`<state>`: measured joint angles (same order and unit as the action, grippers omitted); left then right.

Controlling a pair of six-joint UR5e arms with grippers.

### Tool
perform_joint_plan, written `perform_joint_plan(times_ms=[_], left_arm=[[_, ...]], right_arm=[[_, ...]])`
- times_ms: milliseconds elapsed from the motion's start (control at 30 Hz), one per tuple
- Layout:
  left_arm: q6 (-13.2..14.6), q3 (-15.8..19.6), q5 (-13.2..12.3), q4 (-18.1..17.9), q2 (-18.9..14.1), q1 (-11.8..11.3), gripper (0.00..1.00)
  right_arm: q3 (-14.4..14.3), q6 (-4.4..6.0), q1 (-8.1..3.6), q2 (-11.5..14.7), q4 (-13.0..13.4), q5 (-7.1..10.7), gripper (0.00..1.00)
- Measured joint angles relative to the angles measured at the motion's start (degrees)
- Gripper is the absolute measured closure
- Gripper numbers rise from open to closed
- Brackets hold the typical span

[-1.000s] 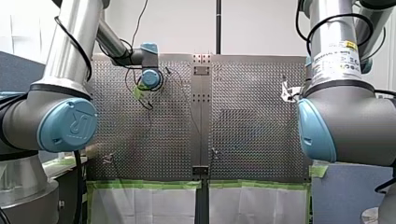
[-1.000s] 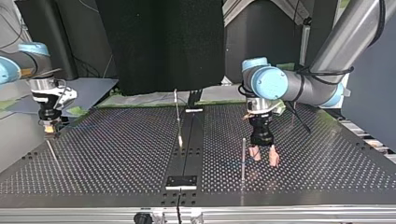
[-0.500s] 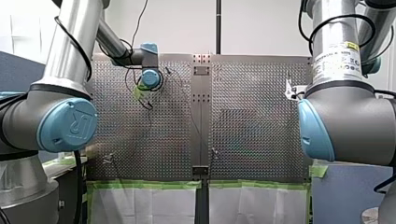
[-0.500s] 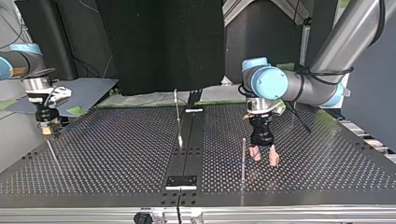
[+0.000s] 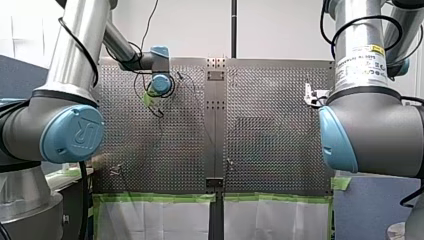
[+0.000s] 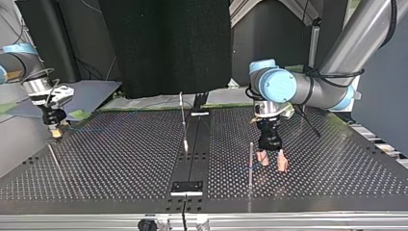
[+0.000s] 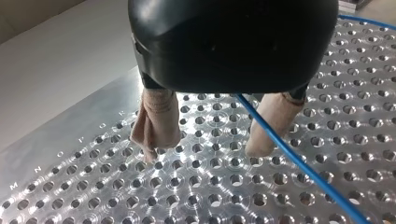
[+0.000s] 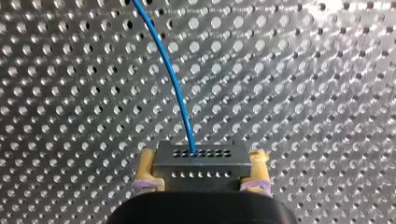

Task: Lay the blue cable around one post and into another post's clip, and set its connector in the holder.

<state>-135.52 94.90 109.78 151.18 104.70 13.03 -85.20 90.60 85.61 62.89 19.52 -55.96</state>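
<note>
left gripper stood low over the bench, its fingers released and spread, both wrapped in beige. the blue cable ran across the holes between them, just beside one finger and not pinched; cannot tell whether it touched that finger. in the top view this gripper was on the bench's half at that view's right, toward the edge nearest the camera, just beside a thin upright post. right gripper was clenched on the connector, a small metal block with rows of holes, with yellow pads against two opposite sides. the blue cable left the block's face and curved away over the bench ahead of the gripper. in the top view the right gripper hung by the bench's edge at that view's left, near the far corner, well apart from the left gripper. a second post stood by the bench's middle strip.
</note>
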Motion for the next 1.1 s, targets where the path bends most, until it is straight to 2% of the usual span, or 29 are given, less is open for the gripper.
perform_joint_plan(times_ms=[167, 267, 400, 667, 1100], left_arm=[[0.0, 0.0, 0.0, 0.0, 0.0, 0.0, 0.02], [0.0, 0.0, -0.1, 0.0, 0.0, 0.0, 0.02], [0.0, 0.0, -0.1, 0.0, 0.0, -0.1, 0.02], [0.0, 0.0, -0.1, 0.0, 0.0, -0.2, 0.02], [0.0, 0.0, -0.1, 0.0, 0.0, -0.3, 0.02]], right_arm=[[0.3, -0.57, -0.49, 0.0, -1.0, 2.29, 1.00], [0.3, -1.02, -0.99, 0.0, -1.0, 2.63, 1.00], [0.3, -1.32, -1.79, 0.0, -0.7, 2.42, 1.00], [0.3, -1.03, -3.09, -0.2, 1.4, 2.26, 1.00], [0.3, -0.36, -3.37, -0.7, 3.0, 2.24, 1.00]])
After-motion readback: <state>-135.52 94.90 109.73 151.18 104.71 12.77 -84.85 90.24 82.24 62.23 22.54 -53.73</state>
